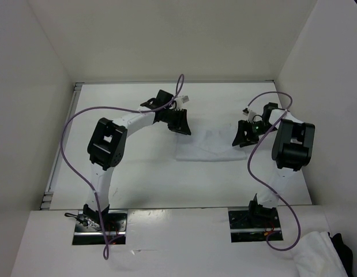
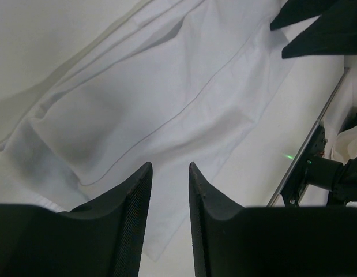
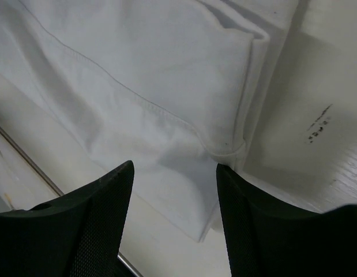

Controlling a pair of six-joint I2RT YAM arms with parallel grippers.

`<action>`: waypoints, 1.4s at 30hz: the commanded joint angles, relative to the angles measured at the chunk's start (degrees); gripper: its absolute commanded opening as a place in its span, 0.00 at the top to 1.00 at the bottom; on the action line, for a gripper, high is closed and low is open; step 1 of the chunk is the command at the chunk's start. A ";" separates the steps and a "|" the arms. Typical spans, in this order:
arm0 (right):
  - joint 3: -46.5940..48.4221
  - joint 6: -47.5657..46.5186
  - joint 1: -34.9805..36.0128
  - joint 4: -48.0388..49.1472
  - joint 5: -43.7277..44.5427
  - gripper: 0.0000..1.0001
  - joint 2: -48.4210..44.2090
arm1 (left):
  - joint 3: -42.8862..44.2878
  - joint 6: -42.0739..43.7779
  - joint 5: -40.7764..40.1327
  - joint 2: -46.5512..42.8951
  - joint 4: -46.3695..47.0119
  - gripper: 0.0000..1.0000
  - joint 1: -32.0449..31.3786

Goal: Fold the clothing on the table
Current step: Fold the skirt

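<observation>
Black left jaws stand narrowly apart, your right jaws wider; both hang empty over the creased white garment [image 1: 210,149].

Thin, soft, wrinkly cloth clothing [image 1: 210,147] on smooth matte table [image 1: 166,184].

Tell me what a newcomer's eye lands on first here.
The left arm and right arm, with their black joints, arch over the white table from its near edge. Between them, mid-table, lies the clothing, a flat white garment. The left pincer is at its left end and the right pincer at its right end, both open over the fabric.
</observation>
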 commanded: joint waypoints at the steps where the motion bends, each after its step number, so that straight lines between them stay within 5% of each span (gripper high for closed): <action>1: 3.24 -0.60 -0.56 0.75 1.14 0.35 -0.52 | -0.96 -0.07 1.09 -0.70 0.31 0.61 -0.20; 11: 4.39 0.97 -2.41 2.42 -0.53 0.31 -5.17 | -3.95 -0.60 0.03 -2.98 1.45 0.58 -0.20; 31: 10.90 6.08 1.27 5.76 4.57 0.38 9.49 | -7.29 1.07 -1.64 -1.85 -0.30 0.58 2.26; 42: 9.85 5.11 2.42 5.14 2.19 0.60 12.75 | -8.95 2.22 -1.64 -1.31 -1.53 0.58 4.54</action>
